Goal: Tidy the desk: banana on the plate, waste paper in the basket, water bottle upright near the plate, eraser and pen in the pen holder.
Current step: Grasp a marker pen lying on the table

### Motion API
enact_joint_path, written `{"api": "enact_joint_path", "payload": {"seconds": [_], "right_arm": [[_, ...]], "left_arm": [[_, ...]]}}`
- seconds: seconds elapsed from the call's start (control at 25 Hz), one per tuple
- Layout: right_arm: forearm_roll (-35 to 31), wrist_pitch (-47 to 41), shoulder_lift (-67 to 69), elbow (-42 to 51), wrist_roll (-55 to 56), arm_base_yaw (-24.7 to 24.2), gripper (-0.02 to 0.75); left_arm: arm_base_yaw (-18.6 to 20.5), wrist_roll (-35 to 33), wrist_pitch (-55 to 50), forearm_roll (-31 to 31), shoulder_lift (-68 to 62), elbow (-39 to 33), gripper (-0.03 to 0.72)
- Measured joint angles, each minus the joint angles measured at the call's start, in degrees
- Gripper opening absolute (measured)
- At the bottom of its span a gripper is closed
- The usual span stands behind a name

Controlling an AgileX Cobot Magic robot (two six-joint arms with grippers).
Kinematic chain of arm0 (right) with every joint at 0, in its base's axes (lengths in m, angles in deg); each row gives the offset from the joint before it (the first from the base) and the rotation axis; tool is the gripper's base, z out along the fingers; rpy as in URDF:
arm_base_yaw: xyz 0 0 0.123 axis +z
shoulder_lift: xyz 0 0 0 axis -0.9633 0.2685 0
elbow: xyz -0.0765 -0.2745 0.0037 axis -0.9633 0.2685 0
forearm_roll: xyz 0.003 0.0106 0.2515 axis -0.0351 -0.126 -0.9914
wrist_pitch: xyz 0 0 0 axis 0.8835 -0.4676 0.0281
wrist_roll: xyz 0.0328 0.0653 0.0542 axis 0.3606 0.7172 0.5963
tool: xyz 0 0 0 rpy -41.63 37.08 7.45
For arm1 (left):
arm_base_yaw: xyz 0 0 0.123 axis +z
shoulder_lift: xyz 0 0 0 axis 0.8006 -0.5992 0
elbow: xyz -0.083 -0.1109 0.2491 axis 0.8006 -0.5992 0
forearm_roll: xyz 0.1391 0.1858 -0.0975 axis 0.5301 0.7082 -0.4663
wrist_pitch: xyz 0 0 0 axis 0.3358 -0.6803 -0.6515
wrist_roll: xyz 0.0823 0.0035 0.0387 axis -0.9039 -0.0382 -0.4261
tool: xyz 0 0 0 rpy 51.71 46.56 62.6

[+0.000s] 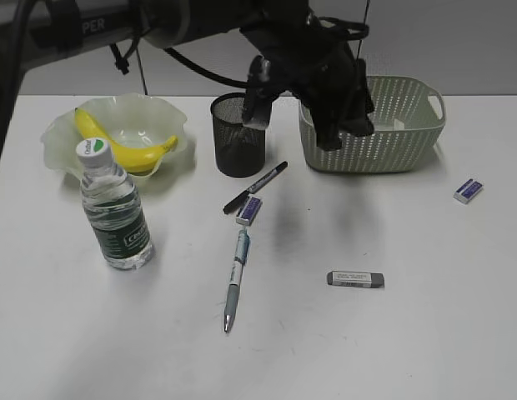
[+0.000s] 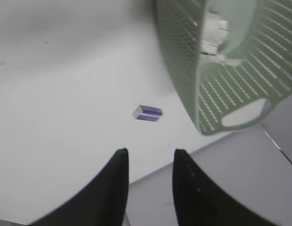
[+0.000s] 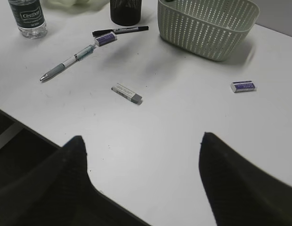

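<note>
White tabletop [image 1: 392,350] with the basket [image 1: 409,146] at the back; the left wrist view catches the waste paper [image 2: 213,35] inside it. Banana [image 1: 129,150] sits in the plate [image 1: 58,137], bottle [image 1: 115,208] upright in front. Left pincer [image 2: 150,157] empty, slightly apart; right pincer [image 3: 142,146] wide apart, empty.

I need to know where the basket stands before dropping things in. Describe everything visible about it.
The basket is sage-green perforated plastic, a rounded rectangle with cut-out handles. It stands upright at the back right of the desk, right of the pen holder. The waste paper lies inside. The left gripper hangs empty above it.
</note>
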State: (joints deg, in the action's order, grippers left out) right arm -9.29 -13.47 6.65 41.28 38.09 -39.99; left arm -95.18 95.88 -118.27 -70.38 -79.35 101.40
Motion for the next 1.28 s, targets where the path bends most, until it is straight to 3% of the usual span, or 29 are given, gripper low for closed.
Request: {"api": "enact_joint_path", "payload": {"seconds": [0.12,0.28,0.48,0.76,0.92,1.28], "right_arm": [[0.0,0.0,0.0,0.0,0.0,0.0,0.583],[0.0,0.0,0.0,0.0,0.0,0.0,0.583],[0.0,0.0,0.0,0.0,0.0,0.0,0.583],[0.0,0.0,0.0,0.0,0.0,0.0,0.583],[0.0,0.0,0.0,0.0,0.0,0.0,0.583],[0.0,0.0,0.0,0.0,0.0,0.0,0.583]], "left_arm": [[0.0,4.0,-6.2,3.5,0.0,0.0,0.237],[-0.3,16.3,-13.6,11.3,0.0,0.0,0.237],[-0.9,28.9,-15.7,18.4,0.0,0.0,0.237],[-1.3,50.1,-22.0,22.9,0.0,0.0,0.237],[-1.3,57.4,-22.9,26.6,0.0,0.0,0.237],[-1.1,70.9,-15.2,26.8,-4.9,0.3,0.237]]}}
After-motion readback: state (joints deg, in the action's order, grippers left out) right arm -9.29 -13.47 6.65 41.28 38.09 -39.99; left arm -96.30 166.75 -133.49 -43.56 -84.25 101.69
